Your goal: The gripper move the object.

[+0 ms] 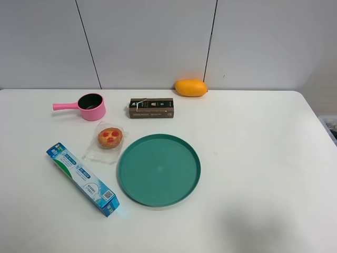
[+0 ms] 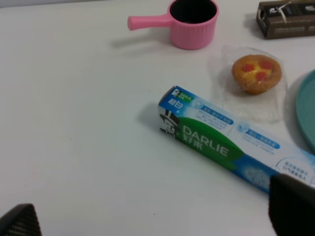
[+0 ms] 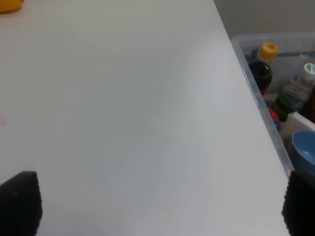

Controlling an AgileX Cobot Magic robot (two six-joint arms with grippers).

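The object is a long blue, white and green toothpaste carton (image 1: 82, 178) lying flat and diagonally at the table's front left, left of the green plate. The left wrist view shows it (image 2: 231, 142) close ahead, with "DARLIE" print. My left gripper (image 2: 156, 216) is open and empty above the table, one fingertip (image 2: 293, 204) just over the carton's near end. My right gripper (image 3: 160, 199) is open and empty over bare table near the right edge. Neither arm shows in the exterior high view.
A round green plate (image 1: 158, 169) lies at centre. A wrapped pastry (image 1: 110, 137), a pink saucepan (image 1: 90, 107), a dark brown box (image 1: 151, 108) and a mango (image 1: 190, 87) lie behind. A clear bin with bottles (image 3: 275, 83) stands beyond the table's right edge.
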